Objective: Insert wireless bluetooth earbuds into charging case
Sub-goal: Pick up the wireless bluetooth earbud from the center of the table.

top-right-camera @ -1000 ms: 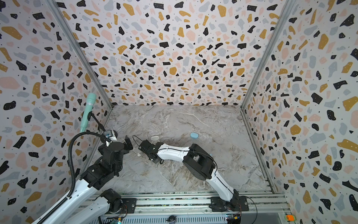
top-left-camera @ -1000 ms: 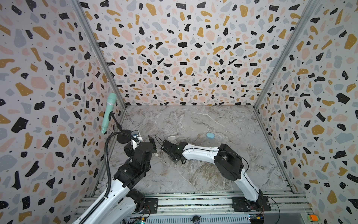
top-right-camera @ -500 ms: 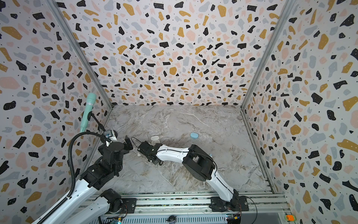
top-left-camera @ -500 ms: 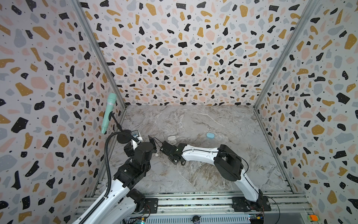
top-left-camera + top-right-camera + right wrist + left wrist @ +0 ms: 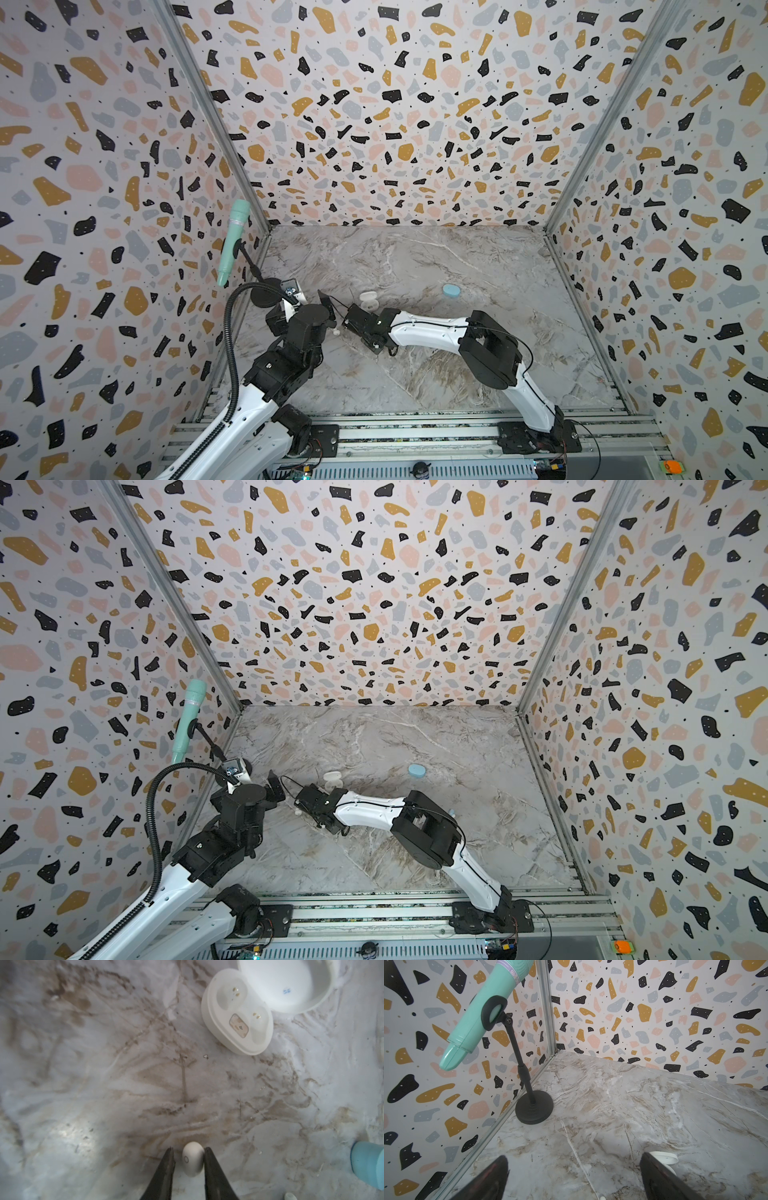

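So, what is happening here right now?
The right gripper straddles a white earbud on the marble table; whether it grips it yet is unclear. The white charging case lies open nearby, both wells empty. The left gripper hangs open, holding nothing. A closed light blue case sits farther off.

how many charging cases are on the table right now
2. The white case, lid open, lies just beyond the right claw. The light blue case, shut, lies apart to its right, near mid-table. Others may be hidden.
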Controlling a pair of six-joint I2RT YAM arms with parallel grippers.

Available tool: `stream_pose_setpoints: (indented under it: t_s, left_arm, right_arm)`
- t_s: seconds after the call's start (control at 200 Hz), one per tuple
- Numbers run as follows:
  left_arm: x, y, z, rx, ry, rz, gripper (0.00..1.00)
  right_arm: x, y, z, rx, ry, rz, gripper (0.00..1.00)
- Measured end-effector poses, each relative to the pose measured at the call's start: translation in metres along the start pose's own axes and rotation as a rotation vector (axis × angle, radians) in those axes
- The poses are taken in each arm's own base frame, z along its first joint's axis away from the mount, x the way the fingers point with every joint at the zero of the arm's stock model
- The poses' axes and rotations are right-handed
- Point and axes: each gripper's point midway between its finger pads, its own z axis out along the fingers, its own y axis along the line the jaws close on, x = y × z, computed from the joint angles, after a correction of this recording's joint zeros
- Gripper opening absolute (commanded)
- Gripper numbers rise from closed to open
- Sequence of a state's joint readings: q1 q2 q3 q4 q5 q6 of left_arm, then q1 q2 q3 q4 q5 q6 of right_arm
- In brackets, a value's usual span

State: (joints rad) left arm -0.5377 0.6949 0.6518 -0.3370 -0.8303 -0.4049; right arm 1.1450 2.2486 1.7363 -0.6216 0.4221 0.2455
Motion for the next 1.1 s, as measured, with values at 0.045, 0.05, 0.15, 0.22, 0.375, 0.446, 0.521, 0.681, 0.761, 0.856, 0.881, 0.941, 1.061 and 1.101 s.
stream_pose_setpoints:
  t_s: [0.045, 0.05, 0.15, 0.22, 0.375, 0.446, 0.521, 0.681, 0.761, 0.856, 0.881, 0.941, 1.061, 1.101]
  left_arm:
    - [0.0000, 0.0000, 0.0000, 0.000, 0.000, 0.000, 1.00]
    - [0.0000, 0.0000, 0.0000, 0.000, 0.000, 0.000, 1.00]
    - [0.0000, 0.0000, 0.0000, 0.000, 0.000, 0.000, 1.00]
    - [0.0000, 0.0000, 0.0000, 0.000, 0.000, 0.000, 1.00]
    - [0.0000, 0.0000, 0.0000, 0.000, 0.000, 0.000, 1.00]
    - [0.0000, 0.0000, 0.0000, 0.000, 0.000, 0.000, 1.00]
    - [0.0000, 0.0000, 0.0000, 0.000, 0.000, 0.000, 1.00]
    - [-0.0001, 0.0000, -0.0001, 0.001, 0.000, -0.001, 1.00]
    - [-0.0002, 0.0001, -0.0002, 0.001, -0.001, -0.001, 1.00]
    - [-0.0002, 0.0001, -0.0002, 0.001, -0.001, -0.001, 1.00]
    - [-0.0002, 0.0001, -0.0002, 0.001, -0.001, -0.001, 1.00]
    - [-0.0002, 0.0001, -0.0002, 0.001, -0.001, -0.001, 1.00]
    - [-0.0002, 0.0001, -0.0002, 0.001, -0.001, -0.001, 1.00]
    - [-0.0002, 0.0001, -0.0002, 0.001, -0.001, -0.001, 1.00]
  right_arm:
    - [0.0001, -0.0004, 0.0000, 0.002, 0.000, 0.000, 0.27]
    - [0.0001, -0.0004, 0.0000, 0.002, 0.000, 0.000, 0.27]
    - [0.0011, -0.0012, 0.0000, 0.007, 0.004, -0.002, 0.27]
    - [0.0018, -0.0021, 0.0000, 0.012, 0.006, -0.004, 0.27]
    - [0.0044, -0.0044, -0.0001, 0.024, 0.016, -0.010, 0.26]
    - [0.0051, -0.0045, -0.0001, 0.024, 0.019, -0.011, 0.26]
    - [0.0056, -0.0047, -0.0001, 0.025, 0.021, -0.012, 0.25]
    - [0.0069, -0.0050, -0.0002, 0.026, 0.026, -0.015, 0.23]
    - [0.0069, -0.0050, -0.0002, 0.026, 0.026, -0.016, 0.23]
    - [0.0070, -0.0051, 0.0000, 0.027, 0.026, -0.017, 0.23]
    - [0.0071, -0.0051, 0.0001, 0.028, 0.027, -0.017, 0.23]
    - [0.0069, -0.0059, 0.0006, 0.033, 0.026, -0.019, 0.24]
    - [0.0056, -0.0081, 0.0020, 0.051, 0.024, -0.021, 0.25]
    - [0.0053, -0.0084, 0.0023, 0.054, 0.023, -0.022, 0.25]
